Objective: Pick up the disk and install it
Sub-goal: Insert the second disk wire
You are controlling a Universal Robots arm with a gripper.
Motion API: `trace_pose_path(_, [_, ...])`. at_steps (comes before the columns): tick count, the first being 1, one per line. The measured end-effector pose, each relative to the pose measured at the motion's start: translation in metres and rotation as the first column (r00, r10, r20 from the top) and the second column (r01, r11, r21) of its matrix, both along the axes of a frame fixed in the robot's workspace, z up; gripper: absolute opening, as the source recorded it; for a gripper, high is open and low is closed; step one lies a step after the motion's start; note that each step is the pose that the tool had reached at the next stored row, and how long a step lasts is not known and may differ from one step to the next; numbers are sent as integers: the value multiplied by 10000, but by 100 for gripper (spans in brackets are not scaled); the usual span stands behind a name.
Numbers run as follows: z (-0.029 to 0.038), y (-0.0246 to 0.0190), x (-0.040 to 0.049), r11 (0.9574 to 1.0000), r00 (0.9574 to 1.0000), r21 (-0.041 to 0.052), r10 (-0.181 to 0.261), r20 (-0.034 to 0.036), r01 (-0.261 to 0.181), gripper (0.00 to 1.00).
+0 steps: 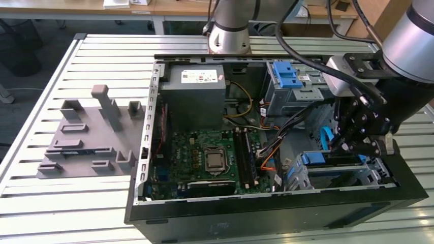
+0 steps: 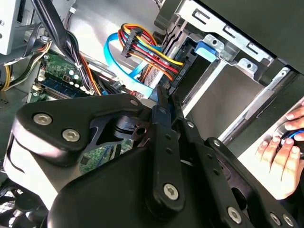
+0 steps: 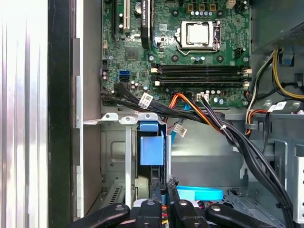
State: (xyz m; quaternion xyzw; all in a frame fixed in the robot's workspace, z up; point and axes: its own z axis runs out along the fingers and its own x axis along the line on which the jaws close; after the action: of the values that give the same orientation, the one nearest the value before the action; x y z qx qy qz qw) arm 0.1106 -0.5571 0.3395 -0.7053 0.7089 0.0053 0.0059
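Observation:
The disk sits edge-on in a slot of the lower metal drive cage, its blue carrier tab facing out. In the exterior view its blue carrier shows in the cage at the case's front corner, on that view's right. My gripper is at that cage, gripping the disk's carrier. The black fingers are closed on it. In the first wrist view the gripper is a short way from the blue tab. The tab also shows past the fingertips in the second wrist view.
The open computer case lies on a slatted table. A bundle of power wires and a blue data cable hang close to the fingertips. A grey power supply and a blue bracket sit further back. A person's hand rests outside the case.

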Motion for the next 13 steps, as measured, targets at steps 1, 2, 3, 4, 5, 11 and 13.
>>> trace_pose_path(1, [-4,-4,0,10000,10000,2,0,0,0,17])
trace_pose_path(2, [-6,-6,2,10000,10000,2,0,0,0,17])
trace_pose_path(3, [-7,-6,6,10000,10000,2,2,0,-2,17])
trace_pose_path(4, [-8,-6,10,10000,10000,1,2,0,-2,17])
trace_pose_path(5, [-10,-7,15,10000,10000,2,0,0,0,17])
trace_pose_path(11, [-25,-7,24,10000,10000,2,0,0,0,17])
trace_pose_path(13, [-30,-7,26,10000,10000,3,0,0,0,17])
